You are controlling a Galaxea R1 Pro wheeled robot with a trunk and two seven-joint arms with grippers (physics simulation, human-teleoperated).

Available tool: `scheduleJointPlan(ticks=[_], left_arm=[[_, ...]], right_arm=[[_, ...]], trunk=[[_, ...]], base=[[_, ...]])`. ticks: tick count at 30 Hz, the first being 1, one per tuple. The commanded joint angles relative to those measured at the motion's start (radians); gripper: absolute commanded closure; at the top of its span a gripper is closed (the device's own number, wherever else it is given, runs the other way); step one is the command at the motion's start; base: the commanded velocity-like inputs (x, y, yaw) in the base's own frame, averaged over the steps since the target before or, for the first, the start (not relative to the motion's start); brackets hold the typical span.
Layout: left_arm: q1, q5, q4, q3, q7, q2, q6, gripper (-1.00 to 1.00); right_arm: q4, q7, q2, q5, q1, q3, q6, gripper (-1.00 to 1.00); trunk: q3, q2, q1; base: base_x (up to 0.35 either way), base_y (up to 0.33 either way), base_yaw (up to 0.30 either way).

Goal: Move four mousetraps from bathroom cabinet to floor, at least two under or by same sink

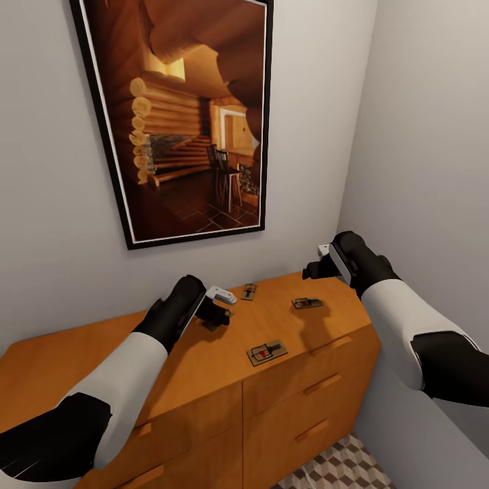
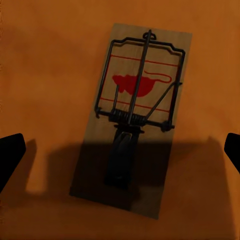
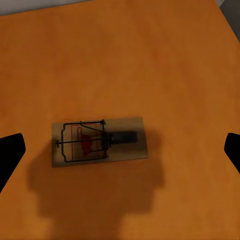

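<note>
The orange-brown cabinet stands against the wall with mousetraps lying flat on its top. One mousetrap is near the front edge, another by the wall, a third toward the right end. My left gripper hovers open over a further mousetrap, which lies between the spread fingers of the gripper. My right gripper hangs open above the right-end mousetrap, well above it, with the gripper spread wide. A patch of cube-pattern bathroom floor shows below. The sink is out of view.
A large framed picture hangs on the wall above the cabinet. A side wall runs close along the cabinet's right end, beside my right arm. Drawer fronts with bar handles face me.
</note>
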Motion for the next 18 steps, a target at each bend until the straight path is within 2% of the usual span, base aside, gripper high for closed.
scheduleJointPlan(ticks=[1,18], left_arm=[[-0.001,-0.011,-0.001,-0.001,-0.009,0.000,0.002,-1.00],[-0.001,-0.011,0.003,-0.001,-0.009,0.001,0.002,-1.00]], right_arm=[[-0.001,0.007,-0.001,0.005,-0.001,0.006,0.004,-1.00],[0.018,0.007,-0.004,0.006,-0.001,0.006,0.004,-1.00]], trunk=[[-0.001,-0.001,0.000],[-0.001,-0.001,0.000]], base=[[0.000,0.000,0.000],[0.000,0.000,0.000]])
